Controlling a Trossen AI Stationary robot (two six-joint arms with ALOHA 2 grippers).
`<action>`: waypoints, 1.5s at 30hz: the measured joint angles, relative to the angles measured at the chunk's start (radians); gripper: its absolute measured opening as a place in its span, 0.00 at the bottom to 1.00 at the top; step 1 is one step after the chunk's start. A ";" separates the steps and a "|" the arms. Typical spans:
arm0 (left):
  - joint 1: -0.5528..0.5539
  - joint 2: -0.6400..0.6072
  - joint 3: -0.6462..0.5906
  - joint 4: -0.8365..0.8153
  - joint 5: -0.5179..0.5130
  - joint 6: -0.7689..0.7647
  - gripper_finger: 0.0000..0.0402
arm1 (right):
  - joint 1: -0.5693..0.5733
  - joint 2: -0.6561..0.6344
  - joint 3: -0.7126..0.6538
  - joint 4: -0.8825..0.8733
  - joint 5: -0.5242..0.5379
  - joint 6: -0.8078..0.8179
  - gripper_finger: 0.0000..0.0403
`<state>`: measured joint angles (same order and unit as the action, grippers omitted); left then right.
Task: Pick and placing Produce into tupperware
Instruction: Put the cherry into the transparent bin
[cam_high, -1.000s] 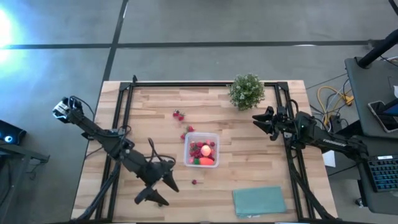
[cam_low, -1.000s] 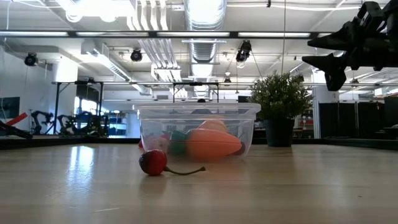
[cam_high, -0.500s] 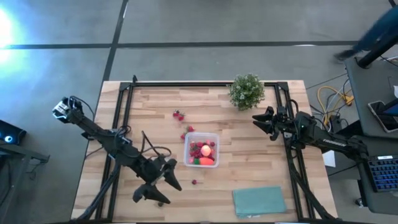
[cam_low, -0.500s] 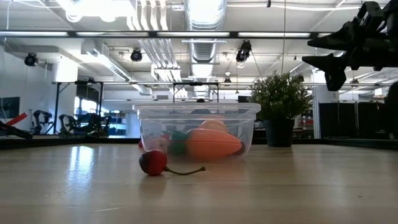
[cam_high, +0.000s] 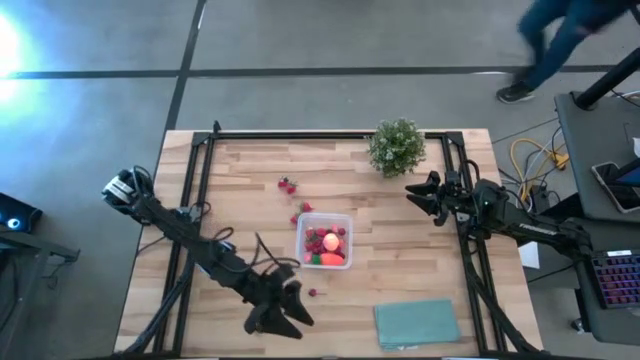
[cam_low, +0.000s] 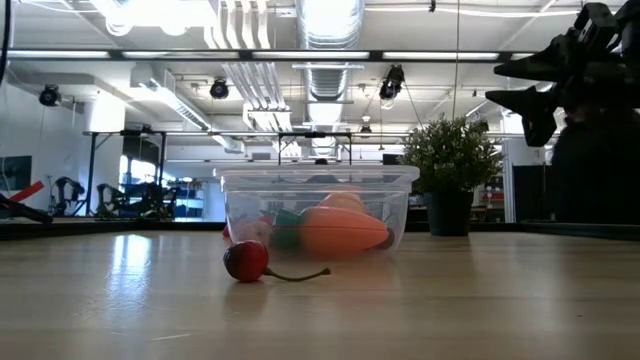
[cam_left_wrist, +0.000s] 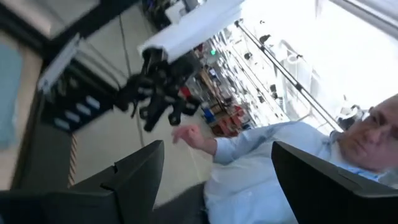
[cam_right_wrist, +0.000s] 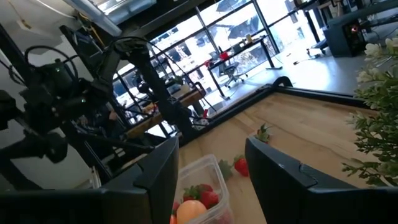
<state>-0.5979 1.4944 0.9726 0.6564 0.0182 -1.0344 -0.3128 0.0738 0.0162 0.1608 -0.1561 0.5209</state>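
Observation:
The clear tupperware (cam_high: 323, 240) stands mid-table on its base and holds a pink-orange ball, an orange-red piece and strawberries. Loose strawberries (cam_high: 287, 185) lie on the wood beyond it, and more (cam_high: 301, 211) lie by its far left corner. A small red stemmed fruit (cam_high: 312, 293) lies in front of it, also seen in the low view (cam_low: 246, 260). My left gripper (cam_high: 283, 321) hovers open near the table's front edge, left of that fruit, holding nothing. My right gripper (cam_high: 419, 196) waits open at the right side, above the table.
A bushy potted plant (cam_high: 397, 146) stands at the far edge, right of centre. A teal cloth (cam_high: 417, 323) lies flat at the near right. A person (cam_high: 560, 40) walks on the floor beyond the far right corner. Bare wood lies left of the tupperware.
My left gripper has moved along the near edge toward the table's right, closer to the small red fruit, and has rolled about its own axis, staying open. A person has walked into view beyond the table's far right. The produce and the tupperware have kept still.

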 joint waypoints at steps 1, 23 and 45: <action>0.001 0.013 0.000 0.007 0.004 -0.034 0.70 | 0.000 0.000 0.000 0.000 0.000 0.000 0.44; 0.065 -0.279 0.060 -0.884 -0.306 0.129 0.70 | 0.000 0.000 0.000 0.000 0.000 0.000 0.44; 0.004 0.141 0.129 -0.962 -0.338 0.621 0.70 | 0.000 0.000 0.000 -0.001 0.000 0.000 0.44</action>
<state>-0.5938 1.6354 1.1020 -0.3052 -0.3195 -0.4129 -0.3126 0.0738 0.0166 0.1602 -0.1560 0.5211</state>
